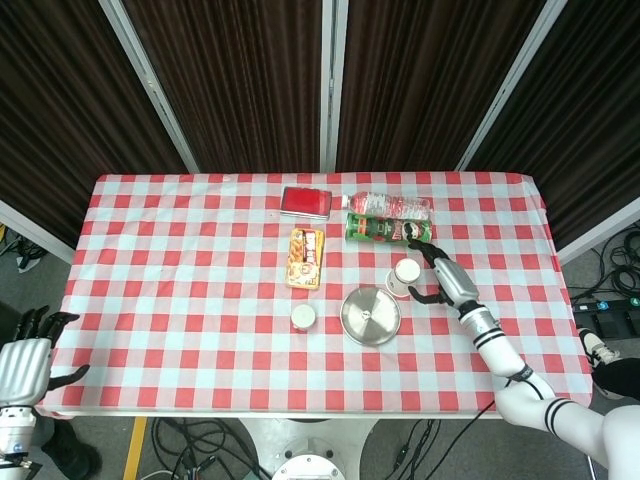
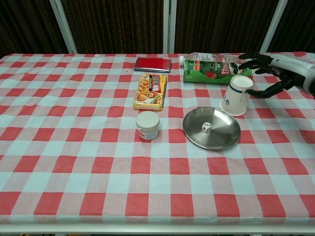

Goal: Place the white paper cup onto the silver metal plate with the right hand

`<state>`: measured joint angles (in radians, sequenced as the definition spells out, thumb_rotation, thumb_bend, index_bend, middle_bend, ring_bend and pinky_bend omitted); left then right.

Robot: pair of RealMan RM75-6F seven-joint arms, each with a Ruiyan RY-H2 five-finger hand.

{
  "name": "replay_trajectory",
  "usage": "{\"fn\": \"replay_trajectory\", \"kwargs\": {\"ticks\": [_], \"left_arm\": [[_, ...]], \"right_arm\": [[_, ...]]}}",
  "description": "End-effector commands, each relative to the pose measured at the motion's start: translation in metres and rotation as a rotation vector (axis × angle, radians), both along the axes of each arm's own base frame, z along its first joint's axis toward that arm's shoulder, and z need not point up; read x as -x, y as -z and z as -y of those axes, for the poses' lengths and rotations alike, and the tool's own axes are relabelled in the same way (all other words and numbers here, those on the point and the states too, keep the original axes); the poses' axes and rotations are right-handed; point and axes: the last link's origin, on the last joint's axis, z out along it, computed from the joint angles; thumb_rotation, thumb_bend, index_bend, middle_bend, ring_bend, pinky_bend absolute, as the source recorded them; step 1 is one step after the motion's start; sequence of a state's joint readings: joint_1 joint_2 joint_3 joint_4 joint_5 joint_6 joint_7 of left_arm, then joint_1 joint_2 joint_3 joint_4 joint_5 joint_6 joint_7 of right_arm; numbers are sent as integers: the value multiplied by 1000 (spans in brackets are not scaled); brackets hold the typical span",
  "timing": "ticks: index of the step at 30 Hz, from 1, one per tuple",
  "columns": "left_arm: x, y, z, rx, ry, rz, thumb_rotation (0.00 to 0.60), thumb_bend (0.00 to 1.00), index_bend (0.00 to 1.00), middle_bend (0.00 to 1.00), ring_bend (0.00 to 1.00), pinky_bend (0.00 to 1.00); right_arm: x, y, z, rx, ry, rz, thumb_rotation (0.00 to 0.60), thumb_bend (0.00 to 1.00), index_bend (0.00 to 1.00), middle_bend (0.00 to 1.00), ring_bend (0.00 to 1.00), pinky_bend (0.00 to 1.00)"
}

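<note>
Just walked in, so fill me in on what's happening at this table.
The right robot hand is at the white paper cup, fingers spread around it; an actual grip isn't clear. The cup sits upside down on the tablecloth beside the silver metal plate, not on it. A small die lies on the plate. The left robot hand waits off the table.

Your table point(image 2: 74, 147), red-white checked cloth, eight items on it.
Far edge: red case point(image 2: 153, 64), with a water bottle point(image 2: 212, 58) lying beside a green chip can point(image 2: 216, 72). Mid: snack box point(image 2: 150, 91), small white jar point(image 2: 147, 125), silver metal plate point(image 2: 224, 135). White paper cup point(image 2: 236, 95) sits upside down on the cloth just right of the plate, off it.
</note>
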<state>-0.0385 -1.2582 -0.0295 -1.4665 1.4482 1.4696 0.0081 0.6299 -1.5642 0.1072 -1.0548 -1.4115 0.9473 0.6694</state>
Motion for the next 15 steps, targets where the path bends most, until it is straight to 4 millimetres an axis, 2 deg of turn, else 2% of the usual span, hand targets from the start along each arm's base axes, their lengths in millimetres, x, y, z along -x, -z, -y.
{"fn": "replay_trajectory", "kwargs": {"ticks": [1,3,6,8,12,15], "left_arm": [[0,0,-1,-2,3,2,600,95,252,226,98,87],[0,1,-2,-1,6,1,600,96,252,226,98,87],[-1,2,-5,4,14,-4,600,95,252,226,98,87],[-2,3,-7,4,23,-10,600,95,252,226,98,87],[-5,4,-10,-7,39,-32,600,95,252,226,98,87],[-8,5,-10,-14,50,-33,600,96,252,226,98,87]], "right_arm": [[11,-42,-29,112,-72,-64,600,282,0,107,0,46],[22,-62,-46,175,-76,-129,600,282,0,121,0,46],[40,-93,-83,284,-49,-249,600,280,0,163,8,46],[50,-113,-116,352,-9,-325,600,277,0,181,13,47],[56,-131,-164,376,59,-355,600,277,10,180,10,47],[54,-134,-184,381,69,-353,600,279,24,170,5,46]]}}
